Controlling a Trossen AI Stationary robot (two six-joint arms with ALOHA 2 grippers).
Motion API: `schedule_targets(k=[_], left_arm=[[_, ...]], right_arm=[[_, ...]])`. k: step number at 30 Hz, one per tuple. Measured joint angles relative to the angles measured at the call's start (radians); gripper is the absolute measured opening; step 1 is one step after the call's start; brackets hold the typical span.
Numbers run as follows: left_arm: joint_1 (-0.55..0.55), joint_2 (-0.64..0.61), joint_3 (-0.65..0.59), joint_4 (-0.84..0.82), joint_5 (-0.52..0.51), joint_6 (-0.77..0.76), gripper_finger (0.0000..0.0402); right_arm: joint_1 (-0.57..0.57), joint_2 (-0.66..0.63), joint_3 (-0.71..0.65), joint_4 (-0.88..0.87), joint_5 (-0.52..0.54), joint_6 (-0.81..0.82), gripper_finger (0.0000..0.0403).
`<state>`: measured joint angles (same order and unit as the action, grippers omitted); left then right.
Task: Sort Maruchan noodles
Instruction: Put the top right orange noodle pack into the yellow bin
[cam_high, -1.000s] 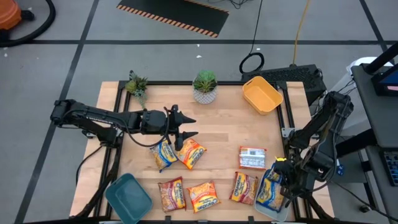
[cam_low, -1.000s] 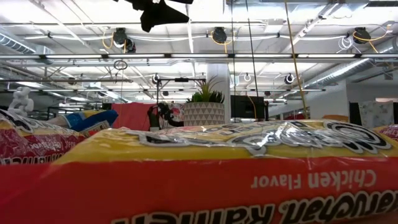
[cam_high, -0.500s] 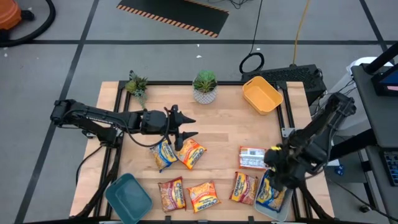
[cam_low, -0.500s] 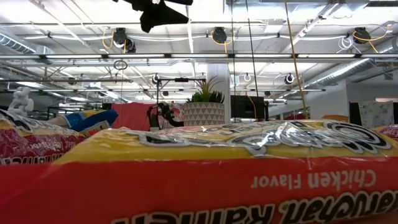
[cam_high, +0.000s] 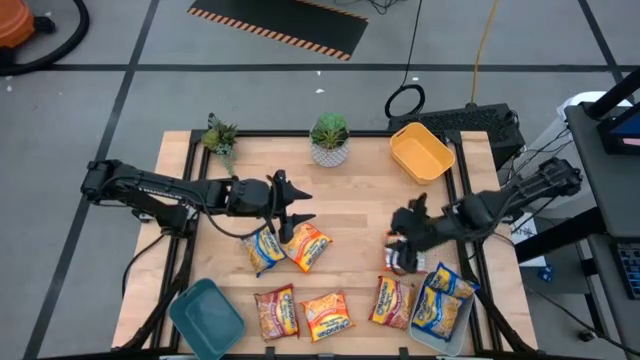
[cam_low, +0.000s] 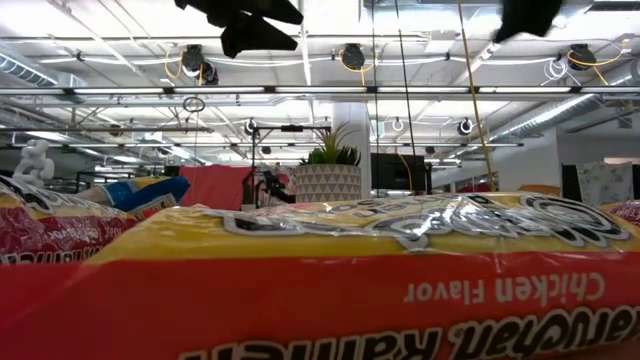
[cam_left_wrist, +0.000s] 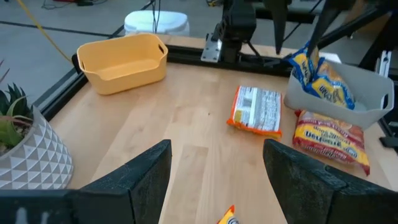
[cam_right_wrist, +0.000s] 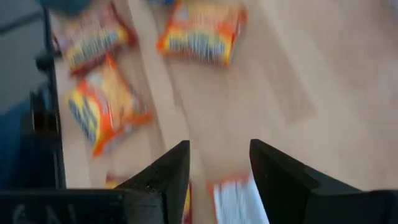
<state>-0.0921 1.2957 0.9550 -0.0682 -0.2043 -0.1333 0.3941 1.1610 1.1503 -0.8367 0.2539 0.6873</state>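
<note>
Maruchan noodles, counted in the high view: 8 packets in all. 2 lay touching at mid-table, a blue-and-yellow one (cam_high: 262, 249) and an orange-yellow one (cam_high: 307, 245). 3 lay along the near edge: a red one (cam_high: 277, 312), an orange-yellow one (cam_high: 327, 314), and a red one (cam_high: 389, 300) just beside the pale bin (cam_high: 441, 335). 1 lay label-side down (cam_left_wrist: 256, 110) right of centre, partly under the right gripper. 2 blue-and-yellow packets (cam_high: 441, 303) sat inside the pale bin at the near right corner.

Right gripper (cam_high: 413, 232): hung over the face-down packet, fingers (cam_right_wrist: 166, 174) spread apart, nothing between them.

Left gripper (cam_high: 296, 204): hung over mid-table just beyond the touching pair, fingers (cam_left_wrist: 149, 171) spread wide, nothing held.

Bins, 3: the pale one; 1 yellow bin (cam_high: 421, 152) at the far right corner, with no packet seen in it; 1 teal bin (cam_high: 206, 317) at the near left corner, likewise.

Plants, 2: 1 in a white patterned pot (cam_high: 329, 140) at the far edge; 1 small plant (cam_high: 219, 135) at the far left corner.

Surface: light wooden table (cam_high: 360, 200) in a black frame.

Room: grey floor marked with dark lines, 1 black-and-orange striped mat (cam_high: 278, 27) beyond the table. Low view mostly filled by a close orange-yellow packet (cam_low: 400, 290); ceiling pipes and lamps behind.
</note>
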Motion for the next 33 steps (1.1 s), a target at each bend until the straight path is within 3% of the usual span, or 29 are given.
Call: schedule_targets(k=[7, 13, 26, 33], left_arm=[[0.0, 0.0, 0.0, -0.059, 0.0, -0.011, 0.0257], [0.0, 0.0, 0.0, -0.087, 0.0, -0.021, 0.0257], [0.005, 0.0, 0.0, -0.141, -0.008, -0.026, 0.0257], [0.003, 0.0, 0.0, -0.177, -0.008, -0.036, 0.0257]], right_arm=[[-0.084, 0.03, -0.072, 0.295, 0.104, -0.326, 0.0161], [-0.147, 0.107, -0.178, 0.542, 0.026, -0.509, 0.0162], [-0.318, 0.383, -0.196, 0.728, -0.217, -0.535, 0.0195], [-0.329, 0.464, -0.196, 0.764, -0.265, -0.535, 0.0216]])
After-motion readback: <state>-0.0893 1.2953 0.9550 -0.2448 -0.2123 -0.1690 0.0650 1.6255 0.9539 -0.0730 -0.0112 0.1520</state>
